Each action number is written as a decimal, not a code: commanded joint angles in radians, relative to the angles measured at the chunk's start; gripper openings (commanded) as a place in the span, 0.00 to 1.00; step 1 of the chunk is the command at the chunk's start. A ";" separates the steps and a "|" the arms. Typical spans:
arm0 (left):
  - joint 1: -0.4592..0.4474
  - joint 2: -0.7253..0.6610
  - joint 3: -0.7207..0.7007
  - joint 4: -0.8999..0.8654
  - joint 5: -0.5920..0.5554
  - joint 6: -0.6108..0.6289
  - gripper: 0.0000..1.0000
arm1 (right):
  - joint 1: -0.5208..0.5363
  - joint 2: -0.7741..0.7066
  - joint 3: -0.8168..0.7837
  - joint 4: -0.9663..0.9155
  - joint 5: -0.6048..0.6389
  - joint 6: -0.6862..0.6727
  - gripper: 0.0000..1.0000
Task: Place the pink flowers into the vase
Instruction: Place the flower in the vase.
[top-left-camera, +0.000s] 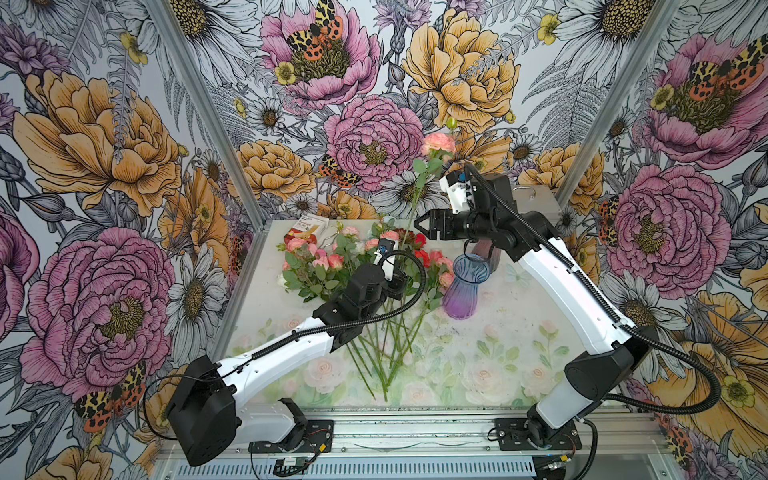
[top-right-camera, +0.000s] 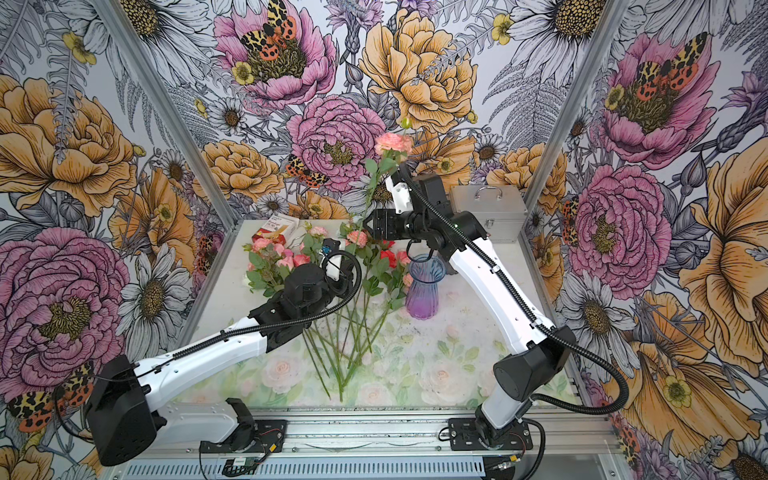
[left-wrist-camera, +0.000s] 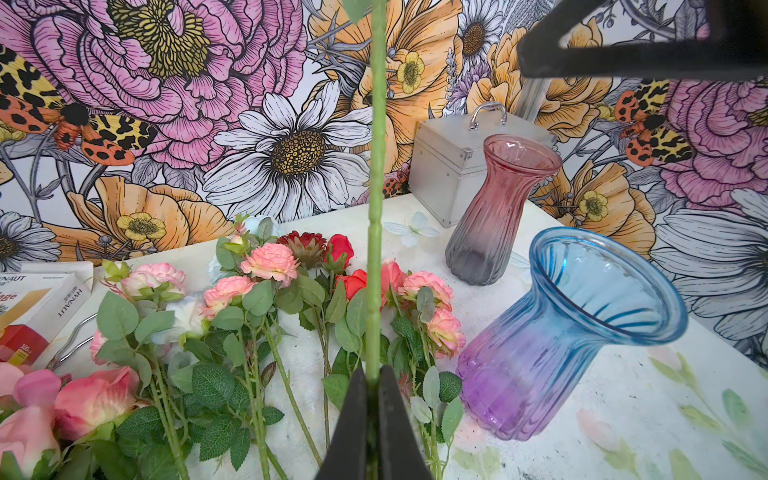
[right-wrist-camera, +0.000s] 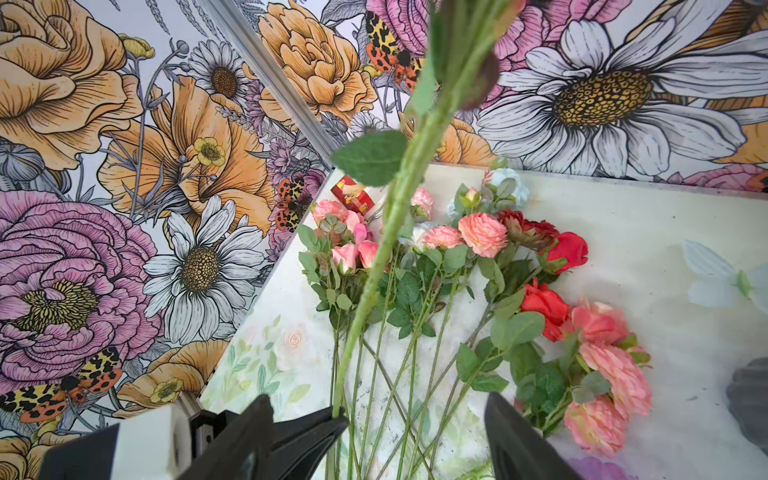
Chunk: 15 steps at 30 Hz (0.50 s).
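The flowers lie left of the vase, case behind.

**Table contents**

White table with a faded rose print. Lying flat: a pile of pink flowers mixed with red blooms, stems fanned toward the front. Upright: blue-purple vase just beside the pile, pink-grey vase behind it. Silver case and box at the back edge.

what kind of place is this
Probably a robot test cell staged as a flower bench: arms bolted to a metal rail, printed floral walls around the table, pink flowers and a vase.
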 joint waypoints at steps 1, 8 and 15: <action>-0.015 -0.024 -0.004 0.045 -0.014 0.003 0.00 | 0.005 0.032 0.042 0.029 0.015 -0.009 0.78; -0.047 -0.021 0.005 0.045 -0.016 -0.001 0.00 | 0.009 0.118 0.136 0.032 0.011 -0.008 0.69; -0.063 -0.039 -0.024 0.051 -0.018 -0.014 0.00 | 0.015 0.170 0.213 0.029 0.014 -0.010 0.53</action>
